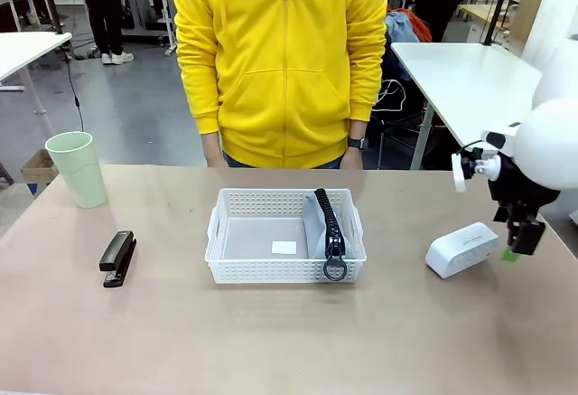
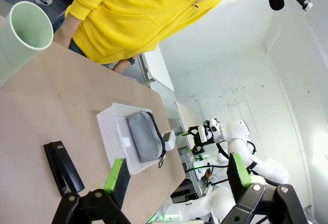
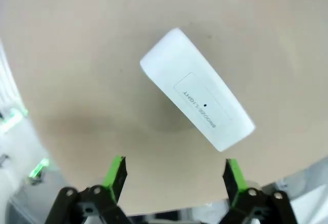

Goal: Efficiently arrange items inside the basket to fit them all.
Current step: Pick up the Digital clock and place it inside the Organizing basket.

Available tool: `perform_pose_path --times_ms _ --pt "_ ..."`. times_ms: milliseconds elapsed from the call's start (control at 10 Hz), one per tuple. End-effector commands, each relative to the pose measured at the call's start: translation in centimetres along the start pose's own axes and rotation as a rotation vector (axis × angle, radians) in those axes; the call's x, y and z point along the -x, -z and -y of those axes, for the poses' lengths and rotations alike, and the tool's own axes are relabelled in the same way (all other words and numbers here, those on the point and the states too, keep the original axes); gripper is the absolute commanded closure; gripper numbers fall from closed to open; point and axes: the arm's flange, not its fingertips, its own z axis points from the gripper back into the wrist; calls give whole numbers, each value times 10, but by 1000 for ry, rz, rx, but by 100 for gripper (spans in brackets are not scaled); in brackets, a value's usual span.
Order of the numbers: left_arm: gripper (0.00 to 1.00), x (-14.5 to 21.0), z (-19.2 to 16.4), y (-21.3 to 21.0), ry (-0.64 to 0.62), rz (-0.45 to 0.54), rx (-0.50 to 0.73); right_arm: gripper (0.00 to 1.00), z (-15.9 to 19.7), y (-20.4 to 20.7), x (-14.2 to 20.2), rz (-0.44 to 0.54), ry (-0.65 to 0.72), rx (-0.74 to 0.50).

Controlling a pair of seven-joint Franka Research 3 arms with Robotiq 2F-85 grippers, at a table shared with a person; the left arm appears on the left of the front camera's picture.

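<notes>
The white basket (image 1: 271, 271) sits mid-table. Inside it the grey pouch (image 1: 316, 221) stands on edge against the right wall, with its zipper ring at the front. The white boxy device (image 1: 461, 249) lies on the table to the right. My right gripper (image 1: 521, 247) hovers just beside it, open and holding nothing; in the right wrist view the device (image 3: 197, 96) lies beyond the spread fingers of that gripper (image 3: 176, 175). The black stapler (image 1: 118, 258) lies at the left and the pale green cup (image 1: 78, 169) stands upright at the far left. My left gripper (image 2: 178, 175) is open and raised, out of the front view.
A person in a yellow hoodie (image 1: 280, 61) stands at the far edge behind the basket, arms down. A white label lies on the basket floor (image 1: 284, 248). Bare tabletop stretches across the front and between the stapler and the basket.
</notes>
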Motion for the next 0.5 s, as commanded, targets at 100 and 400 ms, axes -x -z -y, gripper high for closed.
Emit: perform_pose_path --times_ms 100,400 --pt "0 2 2 -1 9 -3 11 0 -2 12 29 353 -732 182" --pt "0 2 2 -1 9 -3 11 0 12 16 13 414 -761 69"
